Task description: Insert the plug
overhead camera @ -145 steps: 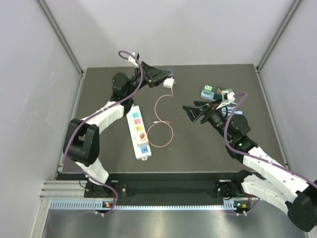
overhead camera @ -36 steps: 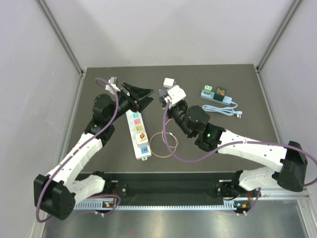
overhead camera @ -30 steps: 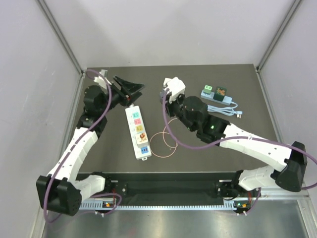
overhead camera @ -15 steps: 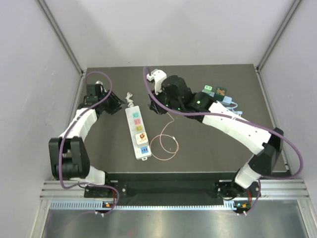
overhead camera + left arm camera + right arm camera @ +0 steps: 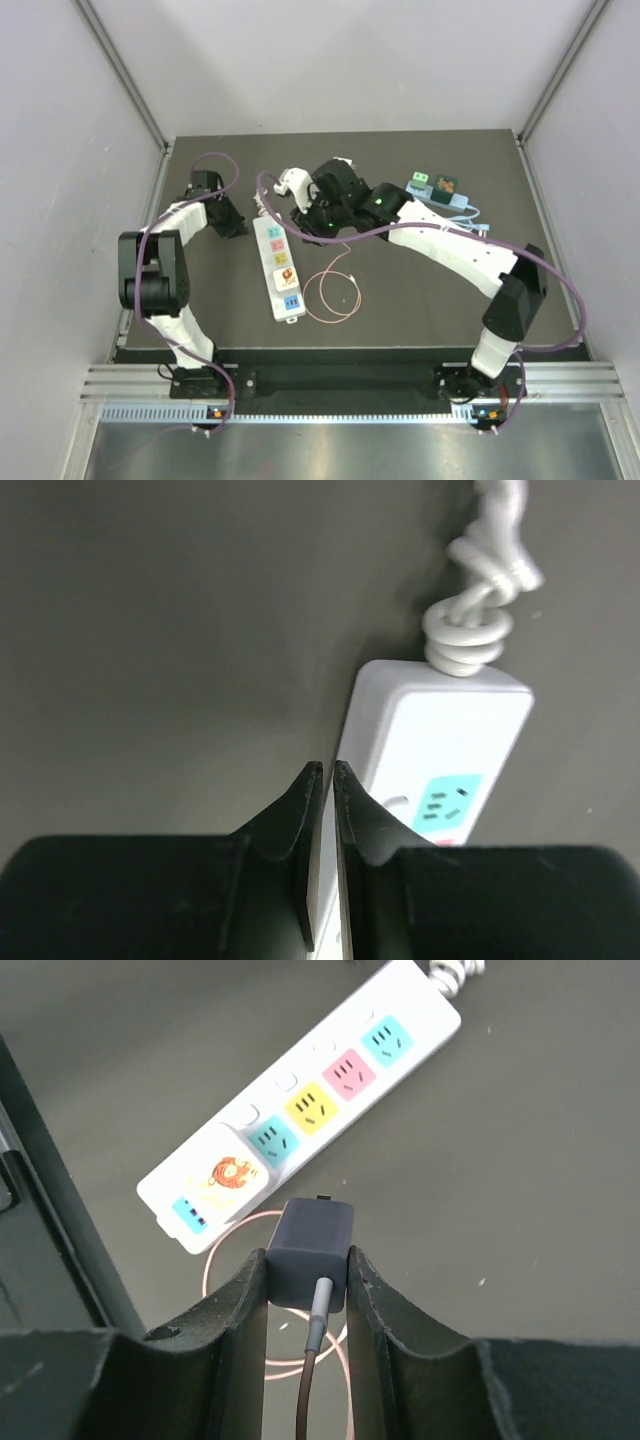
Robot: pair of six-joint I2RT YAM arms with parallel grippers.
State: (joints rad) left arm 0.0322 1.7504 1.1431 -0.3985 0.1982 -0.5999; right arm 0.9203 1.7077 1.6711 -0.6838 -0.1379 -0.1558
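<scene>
Grey plug (image 5: 310, 1250), centre of the right wrist view, clamped between the fingers of the right gripper (image 5: 308, 1265), with the white power strip (image 5: 300, 1110) lying diagonally across the upper frame. Left gripper (image 5: 322, 780), lower centre of its own view: fingers nearly together, holding nothing, beside the strip's corded end.

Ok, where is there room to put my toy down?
Bare table sits near, right of the pink cable, and along the far edge. Crowded: around the white power strip, and by the small adapter strip far right.
</scene>
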